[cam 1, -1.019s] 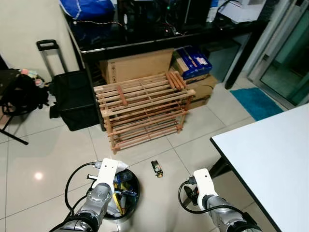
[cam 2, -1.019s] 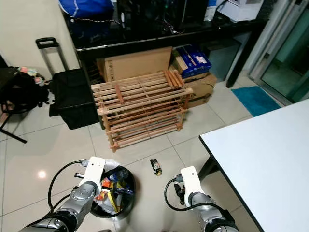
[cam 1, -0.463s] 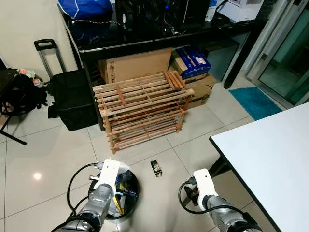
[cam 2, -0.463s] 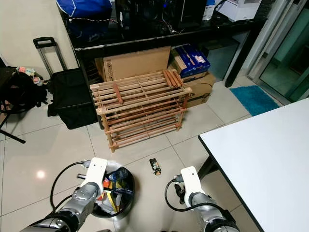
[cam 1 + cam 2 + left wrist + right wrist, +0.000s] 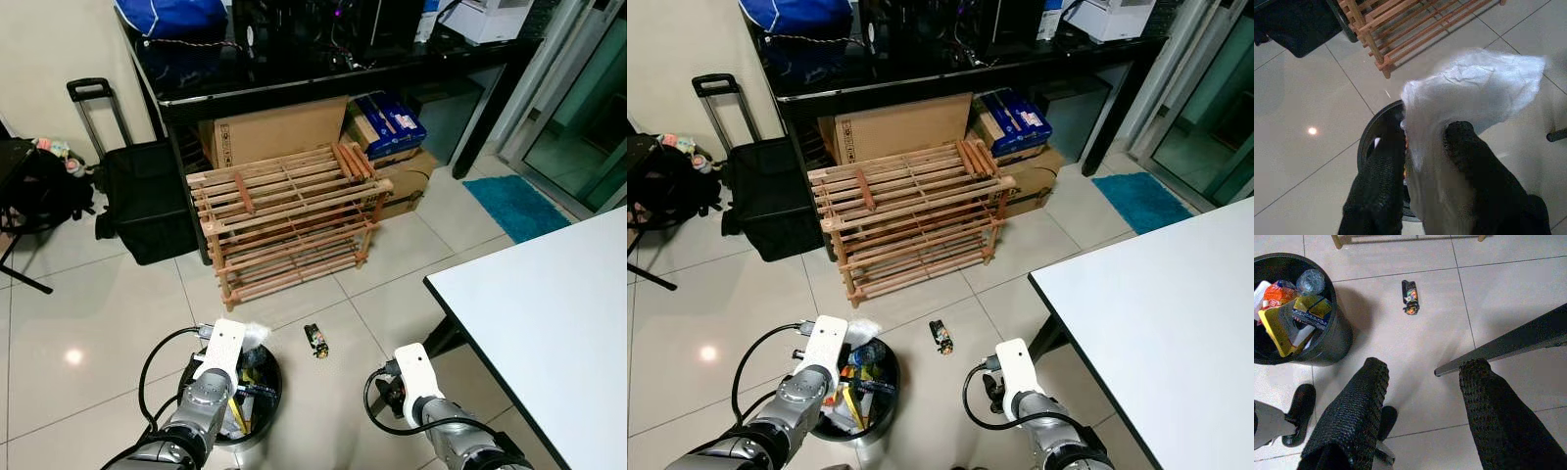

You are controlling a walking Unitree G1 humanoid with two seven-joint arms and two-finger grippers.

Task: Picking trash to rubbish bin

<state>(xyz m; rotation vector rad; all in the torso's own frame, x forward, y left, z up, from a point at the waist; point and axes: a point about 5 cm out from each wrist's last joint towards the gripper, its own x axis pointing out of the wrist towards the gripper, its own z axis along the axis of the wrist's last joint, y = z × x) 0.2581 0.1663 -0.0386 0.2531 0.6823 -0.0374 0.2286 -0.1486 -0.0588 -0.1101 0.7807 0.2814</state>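
My left gripper (image 5: 1425, 144) is opening around a crumpled white plastic bag (image 5: 1474, 85), just above the rim of the black round bin (image 5: 265, 403). The bag's white edge (image 5: 254, 335) shows past my left wrist. The bin (image 5: 1334, 340) holds several pieces of coloured packaging and a clear bottle. A small dark wrapper (image 5: 315, 340) lies on the tiles to the right of the bin, also seen as the wrapper (image 5: 1410, 297) ahead of my right gripper (image 5: 1422, 374). That gripper hangs low over the floor, open, with nothing between its fingers (image 5: 1359, 401).
A wooden slatted shoe rack (image 5: 289, 220) stands ahead, with cardboard boxes (image 5: 279, 132) under a black desk behind it. A black trolley bag (image 5: 147, 201) is at the left. A white table (image 5: 549, 323) fills the right, its dark leg (image 5: 1498, 347) slanting near my right gripper.
The camera view has shifted slightly. My left wrist has edged a little further over the bin, the white bag still between its fingers. The right arm has not moved.
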